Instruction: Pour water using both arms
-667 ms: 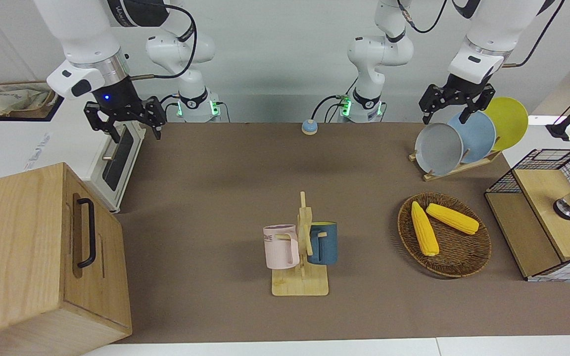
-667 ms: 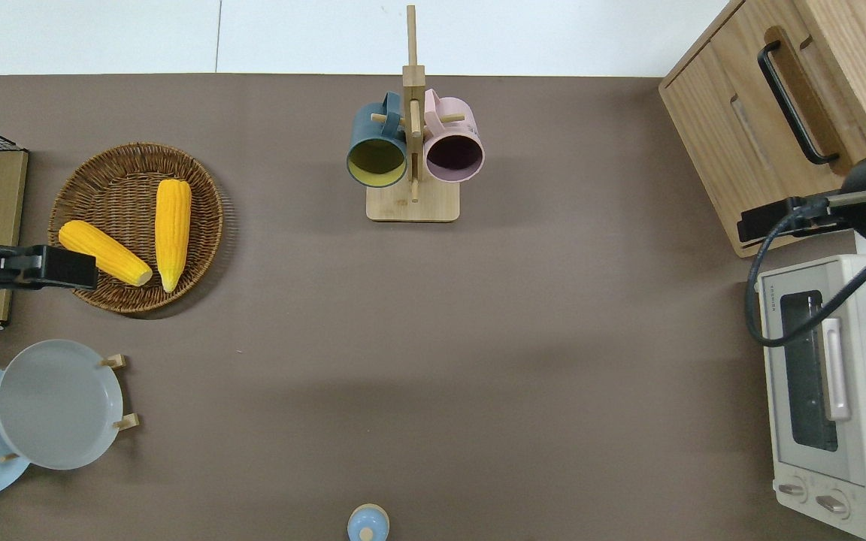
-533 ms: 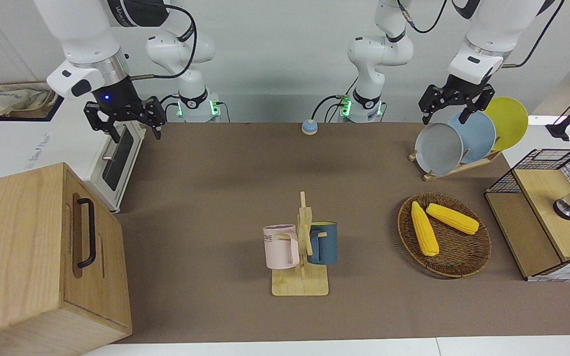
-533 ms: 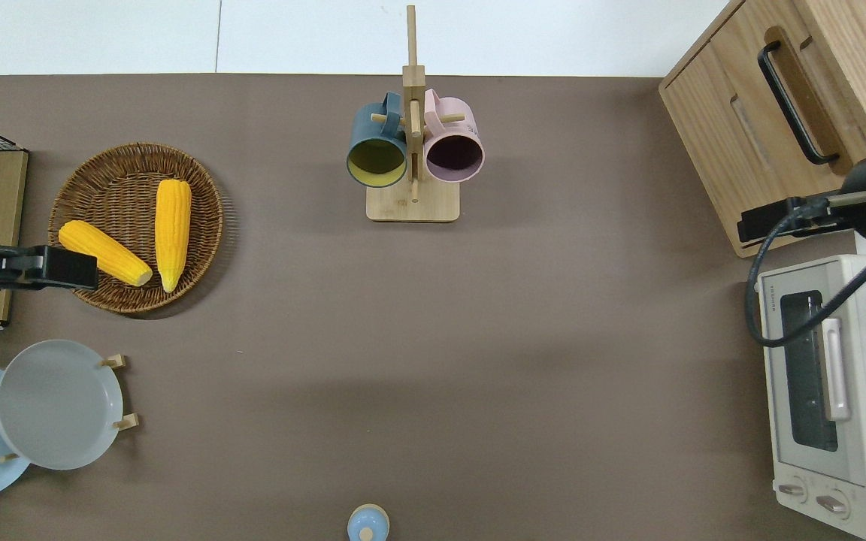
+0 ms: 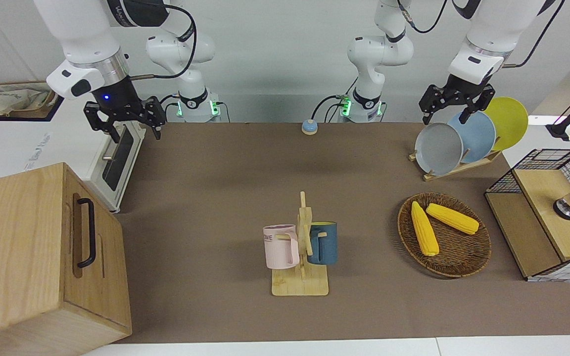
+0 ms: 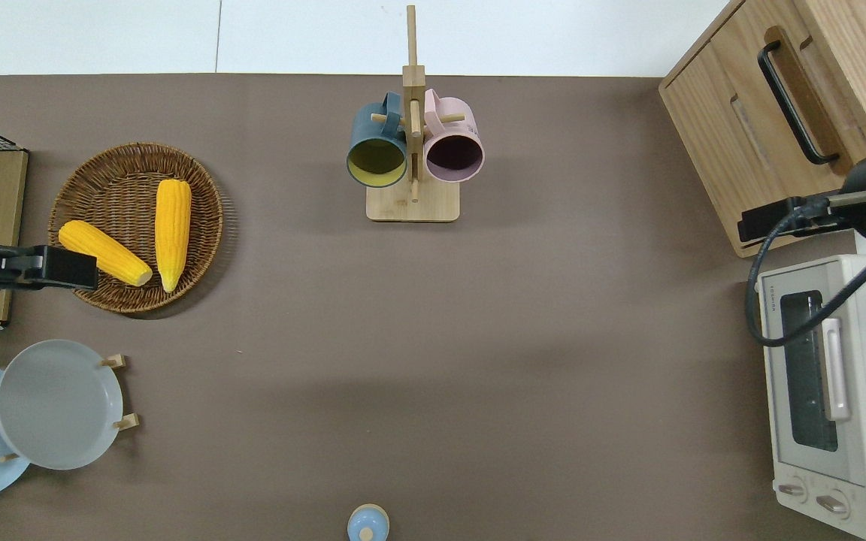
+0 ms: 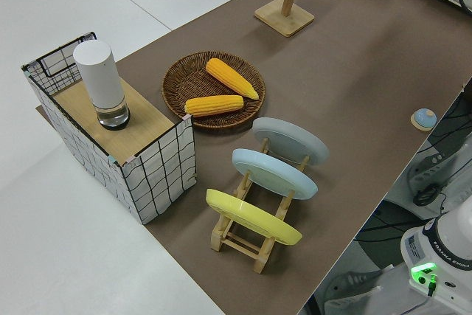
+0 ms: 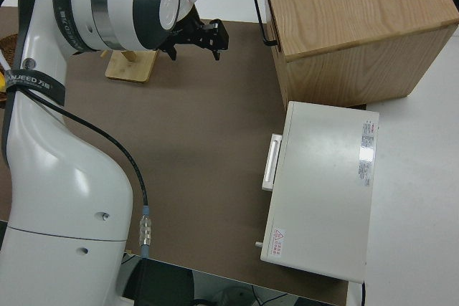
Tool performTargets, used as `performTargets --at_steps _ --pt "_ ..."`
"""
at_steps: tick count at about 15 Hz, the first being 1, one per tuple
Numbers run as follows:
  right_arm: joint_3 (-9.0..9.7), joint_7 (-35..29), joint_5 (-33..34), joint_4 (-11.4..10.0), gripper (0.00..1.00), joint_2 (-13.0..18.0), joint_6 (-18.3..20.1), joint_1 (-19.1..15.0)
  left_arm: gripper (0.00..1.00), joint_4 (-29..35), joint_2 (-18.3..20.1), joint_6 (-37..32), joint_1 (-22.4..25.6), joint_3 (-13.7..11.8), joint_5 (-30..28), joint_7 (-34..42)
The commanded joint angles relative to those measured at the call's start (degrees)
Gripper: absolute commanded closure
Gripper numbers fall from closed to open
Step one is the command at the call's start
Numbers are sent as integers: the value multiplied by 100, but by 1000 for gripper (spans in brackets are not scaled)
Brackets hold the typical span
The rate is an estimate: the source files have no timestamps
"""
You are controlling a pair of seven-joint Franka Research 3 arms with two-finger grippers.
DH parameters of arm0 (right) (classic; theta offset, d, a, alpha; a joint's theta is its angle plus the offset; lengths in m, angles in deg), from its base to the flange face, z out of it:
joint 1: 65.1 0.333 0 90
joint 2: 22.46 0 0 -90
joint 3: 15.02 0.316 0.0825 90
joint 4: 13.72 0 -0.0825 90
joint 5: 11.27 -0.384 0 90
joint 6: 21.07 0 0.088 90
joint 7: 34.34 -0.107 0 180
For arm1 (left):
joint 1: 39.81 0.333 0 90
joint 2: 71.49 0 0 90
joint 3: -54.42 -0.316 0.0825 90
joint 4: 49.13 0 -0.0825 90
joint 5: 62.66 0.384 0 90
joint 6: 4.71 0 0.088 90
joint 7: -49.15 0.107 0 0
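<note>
You're looking at two white jointed arms, the right arm [image 5: 92, 44] and the left arm [image 5: 483, 34], with glossy rounded shells and black bands at the joints. Black cables loop along each one. A brushed metal ring sits above each wrist, and the right wrist shows a small blue light. Each arm ends in a black gripper, the right gripper [image 5: 126, 121] and the left gripper [image 5: 455, 106]. Both bases glow green. The right arm's forearm carries pale lettering.
</note>
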Motion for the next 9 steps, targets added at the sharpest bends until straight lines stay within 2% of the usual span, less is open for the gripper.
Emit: performTargets --at_steps 1,6,7,9 --pt "26 97 -126 10 15 23 -2 -78 2 80 52 -21 0 -15 33 17" --pt "17 141 -143 -16 15 32 -54 -17 5 80 52 -21 184 -23 68 245" --pt "61 141 -143 -42 15 32 -298 1 5 80 52 -21 341 -23 68 446" --pt "236 141 -309 -278 15 32 -913 1 5 71 44 -13 684 -23 59 851"
